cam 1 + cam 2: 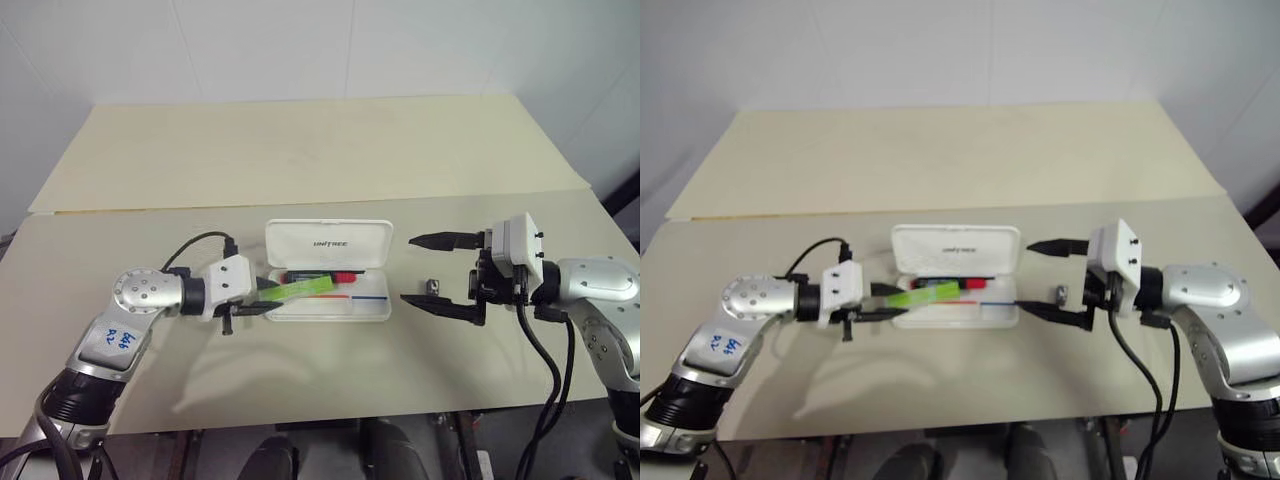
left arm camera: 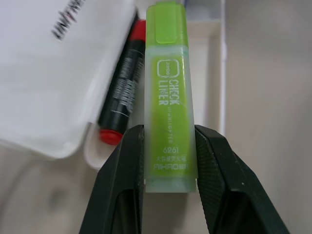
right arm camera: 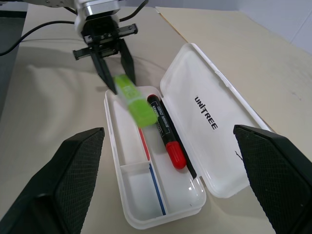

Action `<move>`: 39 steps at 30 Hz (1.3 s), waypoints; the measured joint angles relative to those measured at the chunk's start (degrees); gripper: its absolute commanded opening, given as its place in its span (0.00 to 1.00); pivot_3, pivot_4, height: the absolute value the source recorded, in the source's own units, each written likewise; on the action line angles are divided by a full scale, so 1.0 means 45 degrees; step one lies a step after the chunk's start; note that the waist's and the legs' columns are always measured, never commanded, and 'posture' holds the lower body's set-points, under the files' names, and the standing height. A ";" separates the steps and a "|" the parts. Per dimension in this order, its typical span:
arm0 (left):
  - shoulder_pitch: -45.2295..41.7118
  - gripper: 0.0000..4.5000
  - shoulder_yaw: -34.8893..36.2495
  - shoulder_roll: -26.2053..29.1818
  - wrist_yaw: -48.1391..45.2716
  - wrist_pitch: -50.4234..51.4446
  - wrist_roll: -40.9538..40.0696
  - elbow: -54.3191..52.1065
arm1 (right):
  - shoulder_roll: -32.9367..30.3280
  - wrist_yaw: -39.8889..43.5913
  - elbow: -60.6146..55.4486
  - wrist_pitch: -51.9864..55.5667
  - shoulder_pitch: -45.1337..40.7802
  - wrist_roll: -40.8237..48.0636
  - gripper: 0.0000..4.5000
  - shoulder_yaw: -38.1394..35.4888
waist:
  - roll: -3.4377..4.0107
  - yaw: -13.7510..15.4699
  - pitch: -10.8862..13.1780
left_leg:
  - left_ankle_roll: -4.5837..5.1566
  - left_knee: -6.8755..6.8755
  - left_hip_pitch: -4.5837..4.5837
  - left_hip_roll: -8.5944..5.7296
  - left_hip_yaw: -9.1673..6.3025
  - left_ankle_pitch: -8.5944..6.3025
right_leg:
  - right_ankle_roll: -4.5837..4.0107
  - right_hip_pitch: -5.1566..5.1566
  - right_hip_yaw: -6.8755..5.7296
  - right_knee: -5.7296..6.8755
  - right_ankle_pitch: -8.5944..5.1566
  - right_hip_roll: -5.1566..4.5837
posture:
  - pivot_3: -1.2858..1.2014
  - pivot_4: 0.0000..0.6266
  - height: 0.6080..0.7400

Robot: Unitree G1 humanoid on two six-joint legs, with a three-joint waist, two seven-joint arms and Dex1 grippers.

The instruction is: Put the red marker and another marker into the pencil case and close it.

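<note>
The white pencil case [image 1: 340,309] lies open at the table's middle, its lid [image 3: 209,117] standing up behind the tray. The red marker [image 3: 165,131], black with a red cap, rests inside along the hinge side. My left gripper [image 1: 267,297] is shut on the lime-green marker [image 2: 169,97], gripping its rear end. The marker's front end reaches over the left half of the tray, slightly tilted. My right gripper [image 1: 408,270] hangs open just right of the case, fingers pointing at it, with nothing between them.
A small dark-grey object [image 1: 432,285] lies on the table between the case and my right gripper. A second table [image 1: 320,150] butts on behind, with a seam running across. The front edge is close to both arms.
</note>
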 measured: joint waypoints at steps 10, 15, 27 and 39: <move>-0.0147 0.23 -0.0081 -0.0077 -0.0076 0.0343 0.0012 -0.0503 | 0.0331 -0.0299 0.0003 -0.0007 -0.0149 -0.0001 1.00 0.0208 | 0.0000 0.0002 0.0000 | 0.0000 0.0002 -0.0001 0.0001 0.0000 0.0000 | 0.0002 0.0000 0.0001 0.0001 0.0001 0.0001 | 0.52 0.24 1.00; -0.0158 0.23 -0.0403 -0.0081 -0.0222 0.0337 0.0114 -0.0567 | 0.0424 -0.0311 0.0012 -0.0017 -0.0268 -0.0007 1.00 0.0234 | 0.0000 0.0002 0.0000 | 0.0000 0.0003 0.0001 0.0001 0.0000 0.0000 | 0.0002 0.0000 0.0000 0.0002 0.0001 0.0002 | 0.52 0.24 1.00; -0.0581 0.23 -0.0855 -0.0205 -0.0272 0.0295 0.0634 -0.0158 | 0.0650 -0.0576 0.0010 -0.0030 -0.0297 -0.0012 1.00 0.0322 | 0.0000 0.0003 0.0000 | 0.0000 0.0005 0.0001 0.0000 0.0001 0.0001 | 0.0002 0.0000 0.0000 0.0004 0.0001 0.0005 | 0.52 0.24 1.00; -0.0741 0.99 -0.0976 -0.0455 -0.0271 0.0121 0.0760 0.0024 | 0.0845 -0.0738 0.0001 -0.0031 -0.0280 -0.0020 1.00 0.0344 | 0.0000 0.0003 0.0000 | 0.0000 0.0008 0.0000 0.0000 0.0002 0.0001 | 0.0002 0.0000 0.0001 0.0006 0.0001 0.0004 | 0.52 0.24 1.00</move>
